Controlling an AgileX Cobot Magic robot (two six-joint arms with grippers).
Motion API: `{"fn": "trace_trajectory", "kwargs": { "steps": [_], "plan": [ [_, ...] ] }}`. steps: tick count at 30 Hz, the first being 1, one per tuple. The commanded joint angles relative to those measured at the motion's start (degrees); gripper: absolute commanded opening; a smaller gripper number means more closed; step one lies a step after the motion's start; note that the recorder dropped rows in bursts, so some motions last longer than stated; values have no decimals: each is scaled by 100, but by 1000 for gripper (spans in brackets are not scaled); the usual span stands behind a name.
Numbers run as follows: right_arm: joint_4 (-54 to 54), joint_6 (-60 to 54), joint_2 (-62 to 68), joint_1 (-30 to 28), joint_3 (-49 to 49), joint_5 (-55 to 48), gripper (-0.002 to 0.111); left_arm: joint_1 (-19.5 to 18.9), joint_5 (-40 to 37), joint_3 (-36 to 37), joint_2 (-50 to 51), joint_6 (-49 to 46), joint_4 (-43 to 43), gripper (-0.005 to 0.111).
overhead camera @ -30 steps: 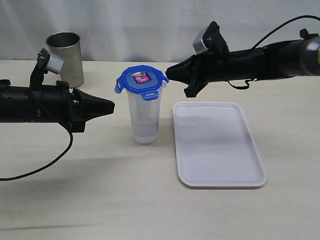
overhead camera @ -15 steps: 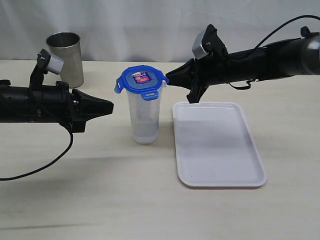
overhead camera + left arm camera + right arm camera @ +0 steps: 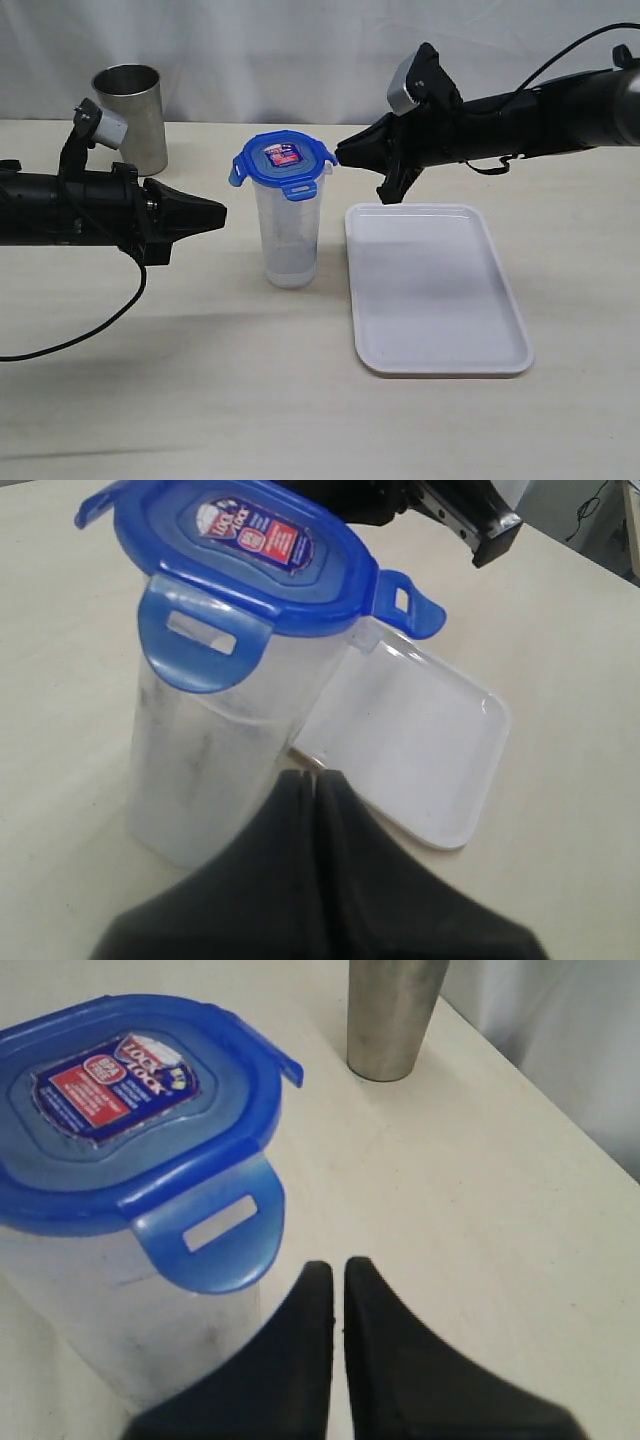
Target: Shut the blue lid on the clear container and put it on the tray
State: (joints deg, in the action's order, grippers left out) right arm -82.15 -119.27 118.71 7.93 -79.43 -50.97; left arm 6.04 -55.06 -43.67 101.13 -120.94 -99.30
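Assessing progress at this stage, you are looking at a task that is only partly underway. The blue lid (image 3: 284, 163) is sitting on the mouth of the clear container (image 3: 288, 240) and covering it. Its snap flaps are flaring outward rather than lying against the container wall, so you are most likely dealing with a lid that is seated but not latched. The container is standing upright on the table (image 3: 200, 400), just beside the tray (image 3: 437, 300) on its left and apart from it. The tray is carrying nothing, so the placement step is not yet done. The left gripper (image 3: 224, 212) is clenched, with its fingers pressed together and grasping nothing. It is pointing at the container from the left at mid-height, with a clear gap between them. The right gripper (image 3: 339, 155) is likewise clenched and empty. Its tip is hovering at lid height, very close to the flap on the tray side, but the views are not confirming contact. A steel cup (image 3: 131, 115) is standing well behind the container and is playing no part here. Judging from this layout, you are facing most of the work: pressing the flaps down until they are locking, then grasping the closed container and setting it upright on the tray.
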Motion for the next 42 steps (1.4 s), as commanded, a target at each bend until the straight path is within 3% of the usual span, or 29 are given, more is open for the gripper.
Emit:
{"fn": "trace_trajectory", "kwargs": {
  "steps": [1,15,42],
  "plan": [
    [55,-200,-91,-3,31,-48,5,-2,-59,-49,15,-185,-65,0],
    [-229,-150,-169,32,31,-8,5,-2,-88,-49,15,-185,-65,0],
    [213,161,-147,157,31,-85,5,-2,-88,-49,15,-185,-65,0]
  ]
}}
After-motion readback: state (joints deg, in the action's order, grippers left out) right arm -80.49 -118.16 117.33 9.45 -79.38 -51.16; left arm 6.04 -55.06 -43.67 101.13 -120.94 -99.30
